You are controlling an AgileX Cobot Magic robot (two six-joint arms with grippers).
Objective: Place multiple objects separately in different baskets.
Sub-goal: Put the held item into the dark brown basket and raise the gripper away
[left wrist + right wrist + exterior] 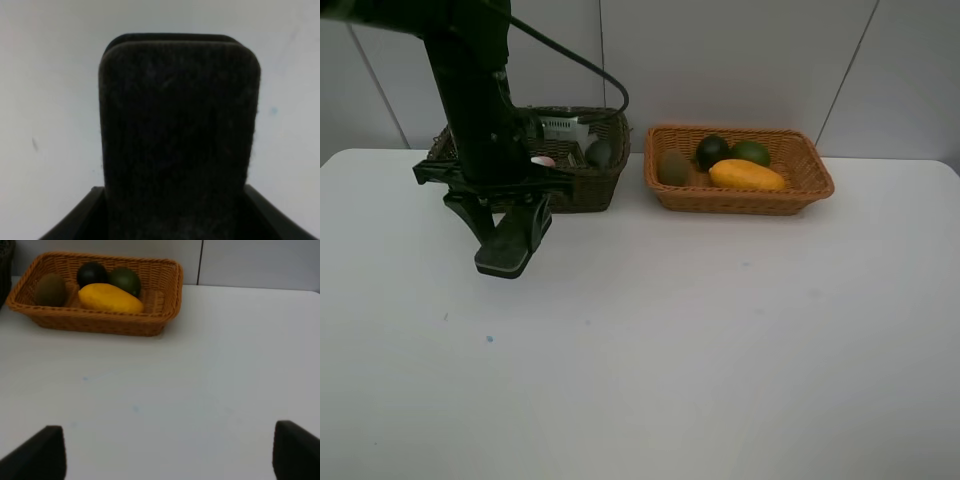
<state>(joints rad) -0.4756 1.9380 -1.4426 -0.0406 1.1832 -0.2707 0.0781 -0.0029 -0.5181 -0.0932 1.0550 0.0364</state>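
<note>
Behind the left arm [470, 90] — dark basket [590, 185], half-hidden.

I saw a white table [720, 350] filling most of the high view, with a few tiny bluish specks [489, 339] on its surface, and behind it a pale grey panelled wall [740, 60] crossed by thin dark seams.

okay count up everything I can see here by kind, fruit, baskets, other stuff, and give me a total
Fruit: 4, namely mango, kiwi, lime, mangosteen, all in the orange basket.
Baskets: 2, orange and dark basket.
Erasers: 1, black eraser in the left gripper.
Other items in the dark basket: partly hidden, cannot count.
Total: 7 clearly visible.
</note>
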